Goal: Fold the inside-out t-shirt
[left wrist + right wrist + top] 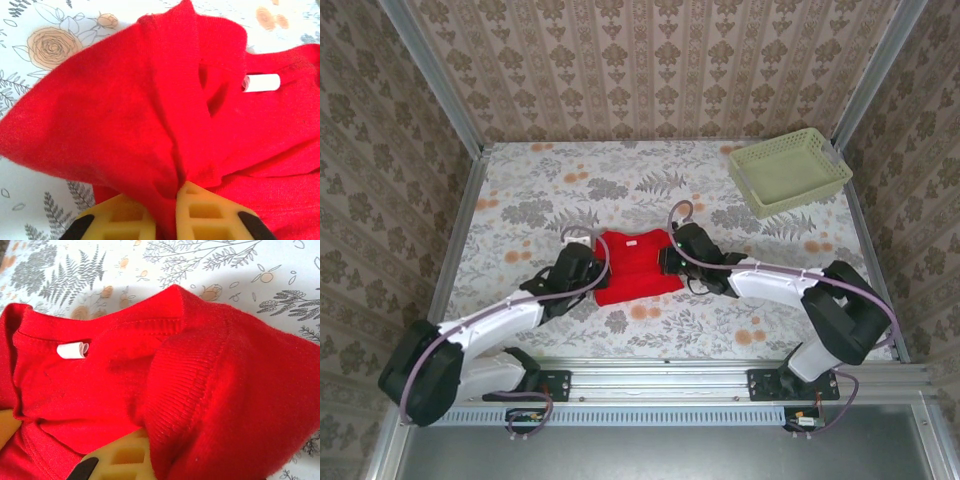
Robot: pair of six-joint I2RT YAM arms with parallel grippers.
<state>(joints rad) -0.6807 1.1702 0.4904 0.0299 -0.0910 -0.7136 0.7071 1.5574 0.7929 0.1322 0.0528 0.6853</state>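
The inside-out t-shirt [635, 265] is bright red and lies bunched into a small, roughly rectangular heap in the middle of the flowered table. My left gripper [590, 262] is at its left edge and my right gripper [670, 258] at its right edge. In the left wrist view the yellow fingers [210, 212] pinch a gathered fold of the t-shirt [150, 115], so the left gripper [175, 192] is shut on the cloth. In the right wrist view a ribbed band of the t-shirt [210, 390] drapes over my right gripper [155, 450], hiding one finger. A curled white label [72, 350] shows inside the neck.
A pale green basket [788, 172] stands at the back right of the table, well away from both arms. Metal frame posts and patterned walls close in the left, right and far sides. The flowered tablecloth [620, 185] lies flat around the shirt.
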